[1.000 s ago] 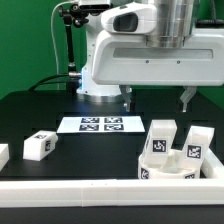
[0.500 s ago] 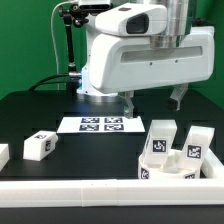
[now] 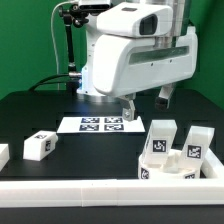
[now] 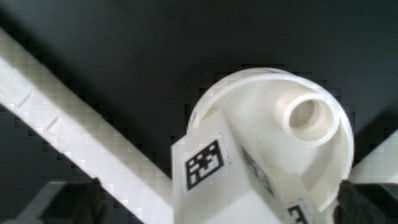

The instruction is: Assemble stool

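Where the fingers point(image 3: 146, 108) are hanging: clear above the black table point(image 3: 30, 115), spread apart and gripping nothing.
Stool seat point(image 3: 165, 172): lying below the fingers and nearer the camera, with two legs point(image 3: 160, 140) standing upright in it.
Loose leg point(image 3: 40, 146): lying well away from the fingers, toward the exterior view's left; its long axis is hard to tell.
Arm pose: the hand is pointing almost straight down, one fingertip riding about level with the other.
Likely reach: the fingers are probably needing to drop toward a leg standing in the stool seat.
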You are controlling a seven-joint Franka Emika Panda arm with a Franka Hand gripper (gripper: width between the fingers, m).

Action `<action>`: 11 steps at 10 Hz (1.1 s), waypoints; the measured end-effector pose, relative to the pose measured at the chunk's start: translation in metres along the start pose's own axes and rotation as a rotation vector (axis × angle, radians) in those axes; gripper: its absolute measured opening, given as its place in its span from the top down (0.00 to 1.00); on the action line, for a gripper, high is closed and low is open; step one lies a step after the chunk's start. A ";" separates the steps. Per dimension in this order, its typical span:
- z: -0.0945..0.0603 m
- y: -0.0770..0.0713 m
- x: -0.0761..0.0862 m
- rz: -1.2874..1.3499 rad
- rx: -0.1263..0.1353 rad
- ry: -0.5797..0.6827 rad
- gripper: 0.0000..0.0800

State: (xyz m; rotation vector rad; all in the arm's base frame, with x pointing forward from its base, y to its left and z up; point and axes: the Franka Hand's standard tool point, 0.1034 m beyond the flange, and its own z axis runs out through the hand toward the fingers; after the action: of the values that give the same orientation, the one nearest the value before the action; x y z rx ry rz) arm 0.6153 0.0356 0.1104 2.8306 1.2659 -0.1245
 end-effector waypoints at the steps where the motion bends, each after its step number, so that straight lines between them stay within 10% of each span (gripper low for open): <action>1: 0.003 -0.003 0.002 -0.083 0.007 -0.010 0.19; 11: 0.016 0.001 0.013 -0.463 -0.012 -0.075 0.19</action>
State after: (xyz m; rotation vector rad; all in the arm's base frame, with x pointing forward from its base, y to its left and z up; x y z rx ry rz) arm 0.6239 0.0431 0.0930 2.4409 1.8660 -0.2307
